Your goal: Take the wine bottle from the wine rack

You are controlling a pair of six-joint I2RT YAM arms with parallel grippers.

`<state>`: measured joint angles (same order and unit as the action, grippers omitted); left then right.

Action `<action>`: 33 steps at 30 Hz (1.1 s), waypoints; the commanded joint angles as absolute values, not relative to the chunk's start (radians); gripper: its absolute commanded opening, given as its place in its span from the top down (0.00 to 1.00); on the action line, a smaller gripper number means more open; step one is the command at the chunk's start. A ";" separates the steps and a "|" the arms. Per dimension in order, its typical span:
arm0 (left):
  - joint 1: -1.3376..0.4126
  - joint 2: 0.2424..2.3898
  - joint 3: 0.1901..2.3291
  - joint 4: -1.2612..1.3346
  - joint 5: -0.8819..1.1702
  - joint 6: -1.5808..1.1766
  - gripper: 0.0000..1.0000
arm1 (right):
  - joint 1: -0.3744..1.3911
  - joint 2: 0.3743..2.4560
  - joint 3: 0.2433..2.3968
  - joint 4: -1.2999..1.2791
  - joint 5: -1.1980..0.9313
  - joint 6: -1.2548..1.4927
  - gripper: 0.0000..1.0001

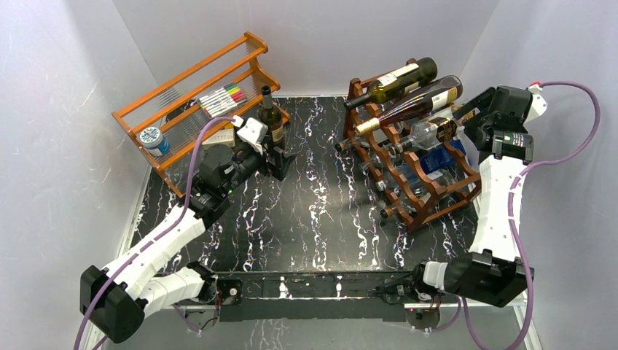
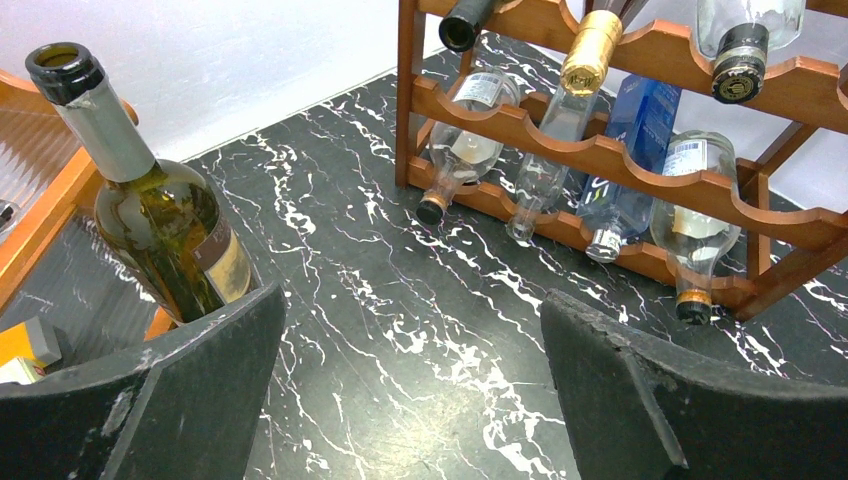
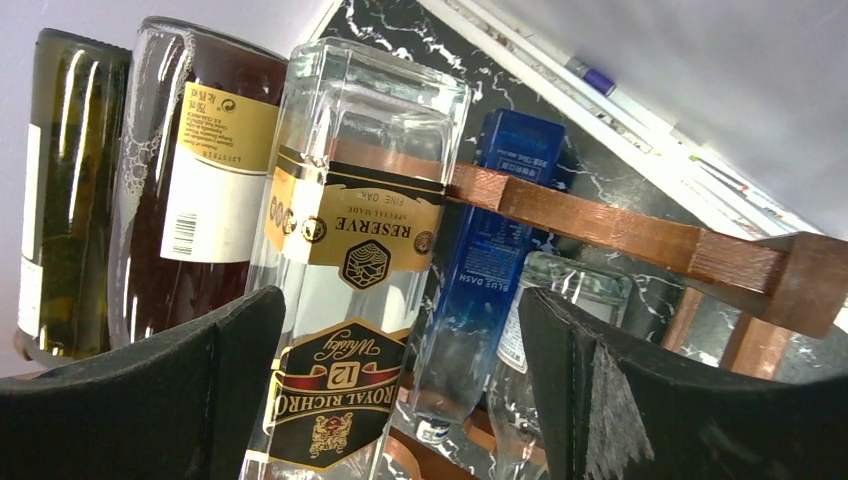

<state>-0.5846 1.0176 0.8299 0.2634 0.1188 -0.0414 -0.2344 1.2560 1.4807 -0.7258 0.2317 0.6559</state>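
Observation:
The dark reddish-brown wine rack [image 1: 419, 211] stands right of centre and holds several lying bottles: a green wine bottle [image 1: 397, 80] on top, a dark red one [image 1: 419, 102] below it, and a clear square whisky bottle [image 1: 430, 131]. My right gripper [image 1: 466, 117] is open at the rack's back side. In the right wrist view [image 3: 400, 380] its fingers stand either side of the whisky bottle's base [image 3: 350, 250], apart from it. My left gripper [image 1: 280, 160] is open and empty. An upright green wine bottle [image 2: 160, 220] stands on the table just outside its left finger.
A lighter orange rack [image 1: 189, 95] at the back left holds markers [image 1: 222, 98] and a blue jar [image 1: 153, 138] with a whitish lid. A blue bottle [image 3: 490, 260] and clear bottles lie in the wine rack's lower tiers [image 2: 600, 155]. White walls enclose the black marbled table [image 1: 313, 211].

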 commanded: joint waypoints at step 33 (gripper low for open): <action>-0.605 1.029 0.823 0.281 0.109 -0.024 0.02 | -0.333 1.158 1.097 -0.167 -0.170 1.045 0.14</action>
